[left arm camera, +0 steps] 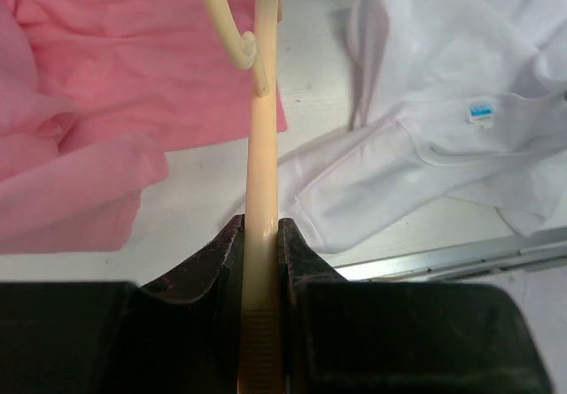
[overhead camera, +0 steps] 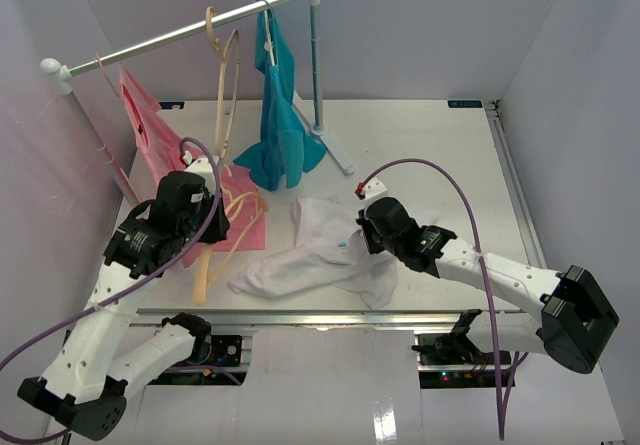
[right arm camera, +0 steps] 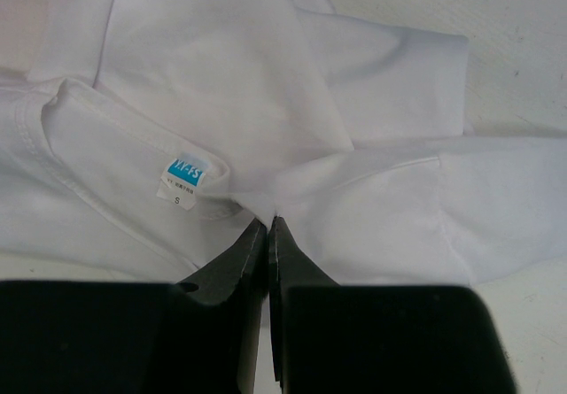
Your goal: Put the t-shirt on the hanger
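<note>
T-shirt [overhead camera: 320, 260] pinched in closed right hand [right arm camera: 268, 224]; left hand [left arm camera: 262, 226] clamps hanger [left arm camera: 261, 137].

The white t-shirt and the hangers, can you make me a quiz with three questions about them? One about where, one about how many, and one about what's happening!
1. Where is the t-shirt?
A. Hanging up high.
B. Inside a box.
C. Lying crumpled on the table.

2. How many beige wooden hangers are there?
A. Two.
B. One.
C. Five.

3. What is the left gripper doing?
A. Open, holding nothing.
B. Shut on a hanger.
C. Shut on a spoon.

Answers:
1 C, the t-shirt spreads over the table, with the right gripper at its collar.
2 A, a spare hanger hangs on the rail, and the other is in the left gripper.
3 B, its fingers clamp the hanger on both sides.
</note>
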Robot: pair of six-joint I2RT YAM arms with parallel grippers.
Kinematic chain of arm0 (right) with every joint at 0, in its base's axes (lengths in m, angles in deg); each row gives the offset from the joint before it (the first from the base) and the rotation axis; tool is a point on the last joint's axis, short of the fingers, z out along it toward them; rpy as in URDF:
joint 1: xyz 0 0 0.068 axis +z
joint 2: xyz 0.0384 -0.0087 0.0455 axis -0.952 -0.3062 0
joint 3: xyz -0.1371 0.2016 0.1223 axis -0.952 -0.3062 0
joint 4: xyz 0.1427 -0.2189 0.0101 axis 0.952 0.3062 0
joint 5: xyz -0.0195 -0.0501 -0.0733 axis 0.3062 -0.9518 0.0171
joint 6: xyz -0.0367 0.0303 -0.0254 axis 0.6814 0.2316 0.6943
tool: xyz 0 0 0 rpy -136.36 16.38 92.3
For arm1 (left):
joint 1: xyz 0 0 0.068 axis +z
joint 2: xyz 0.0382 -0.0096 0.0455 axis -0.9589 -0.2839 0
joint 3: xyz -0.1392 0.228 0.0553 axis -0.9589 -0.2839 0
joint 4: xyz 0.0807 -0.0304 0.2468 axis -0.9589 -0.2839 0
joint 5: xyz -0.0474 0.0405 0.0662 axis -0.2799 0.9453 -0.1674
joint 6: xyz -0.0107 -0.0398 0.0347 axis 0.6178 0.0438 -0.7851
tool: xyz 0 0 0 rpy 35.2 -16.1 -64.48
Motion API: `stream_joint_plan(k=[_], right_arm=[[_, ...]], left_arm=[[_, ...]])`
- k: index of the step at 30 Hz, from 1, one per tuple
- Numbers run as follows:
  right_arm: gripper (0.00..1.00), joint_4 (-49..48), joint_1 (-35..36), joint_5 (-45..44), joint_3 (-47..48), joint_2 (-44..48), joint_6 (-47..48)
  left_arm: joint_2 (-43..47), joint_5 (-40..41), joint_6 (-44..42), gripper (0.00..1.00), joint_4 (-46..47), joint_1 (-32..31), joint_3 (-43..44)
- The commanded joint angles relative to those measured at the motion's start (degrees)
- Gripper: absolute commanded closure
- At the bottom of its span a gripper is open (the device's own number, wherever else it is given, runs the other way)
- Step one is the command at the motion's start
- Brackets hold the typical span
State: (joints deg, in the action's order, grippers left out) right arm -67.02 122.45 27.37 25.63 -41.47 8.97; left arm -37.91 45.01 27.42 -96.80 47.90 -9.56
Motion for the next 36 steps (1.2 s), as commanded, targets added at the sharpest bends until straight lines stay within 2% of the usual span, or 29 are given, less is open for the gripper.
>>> stream_joint_plan(k=[1,4,13,20,36], right_arm=[[0.92,0.18,0.17,-3.19,2.54,-0.11,-0.83],[0.92,0.28,0.06,-3.91,2.44,0.21,-1.09],[0.92,3.39,-0.55,-9.01,4.21,5.33,-1.95],[0.92,5.57,-0.8,-7.26,5.38,8.17,-3.54],[0.92,7.13,-0.71,-4.96,6.27,12.6,-3.03]], left_arm=[[4.67,-15.69,-1.63,1.0,-1.94,0.12,1.99],[5.43,-21.38,-2.03,1.0,-1.75,-0.78,0.57],[9.54,-30.53,-2.54,1.0,1.42,-1.11,-2.03],[12.87,-36.96,-4.07,1.0,7.4,-1.11,-4.54],[14.11,-42.29,-4.12,1.0,21.98,-1.11,-13.73]])
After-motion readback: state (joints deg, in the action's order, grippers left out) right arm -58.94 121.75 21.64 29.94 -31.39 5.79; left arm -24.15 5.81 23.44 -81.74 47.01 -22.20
